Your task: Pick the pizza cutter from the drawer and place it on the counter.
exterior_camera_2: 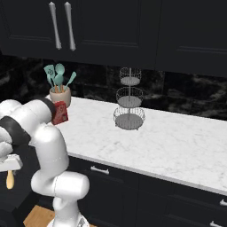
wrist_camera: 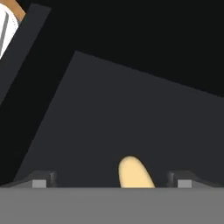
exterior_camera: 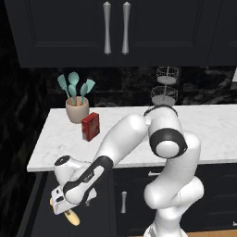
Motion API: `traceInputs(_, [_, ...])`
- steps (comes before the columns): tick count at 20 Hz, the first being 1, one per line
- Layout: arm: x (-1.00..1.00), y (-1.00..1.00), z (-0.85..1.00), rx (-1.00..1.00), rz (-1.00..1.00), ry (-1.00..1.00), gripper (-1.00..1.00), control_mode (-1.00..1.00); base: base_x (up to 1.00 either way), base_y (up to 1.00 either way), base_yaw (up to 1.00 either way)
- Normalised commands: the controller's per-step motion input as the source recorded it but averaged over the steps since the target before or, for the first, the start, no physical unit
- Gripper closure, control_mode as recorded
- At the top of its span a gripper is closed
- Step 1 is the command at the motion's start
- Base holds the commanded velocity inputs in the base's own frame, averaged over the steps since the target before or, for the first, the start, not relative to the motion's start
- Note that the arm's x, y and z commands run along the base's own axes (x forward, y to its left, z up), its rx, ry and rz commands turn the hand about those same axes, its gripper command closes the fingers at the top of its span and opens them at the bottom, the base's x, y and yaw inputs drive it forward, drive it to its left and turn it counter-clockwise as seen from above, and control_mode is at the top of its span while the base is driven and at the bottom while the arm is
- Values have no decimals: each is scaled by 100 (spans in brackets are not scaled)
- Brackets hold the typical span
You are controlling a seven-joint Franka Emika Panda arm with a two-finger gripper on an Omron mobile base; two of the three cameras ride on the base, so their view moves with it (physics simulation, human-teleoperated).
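one tan handle of the pizza cutter [wrist_camera: 135, 174] pokes out between the jaws of the gripper [wrist_camera: 111, 178] — open around it, low left of the desk [exterior_camera: 208, 129] — which lies up and right.

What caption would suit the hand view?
Tan handle of the pizza cutter between the gripper fingertips, in the dark drawer.

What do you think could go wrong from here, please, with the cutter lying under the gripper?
1. In the hand view the cutter's handle lies between fingertips that stand well apart from it, so the hold may be loose and it could drop.
2. The gripper sits below the counter edge at its left end; lifting straight up could knock the cutter against that edge.
3. The red box and utensil pot stand near that end and could be bumped during placing.
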Motion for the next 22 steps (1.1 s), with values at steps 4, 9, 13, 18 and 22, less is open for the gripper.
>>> traceInputs(4, [0, 18, -42, -8, 5, -8, -100, -100, 0, 0, 0])
traceInputs(9, [13, 11, -32, -6, 2, -8, -100, -100, 0, 0, 0])
traceInputs(13, [23, 21, -20, -7, 0, -2, -100, -100, 0, 0, 0])
traceInputs(18, [32, 15, 0, -1, 0, 0, -100, -100, 0, 0, 0])
traceInputs(22, [7, 2, -20, 0, 0, 0, -100, -100, 0, 0, 0])
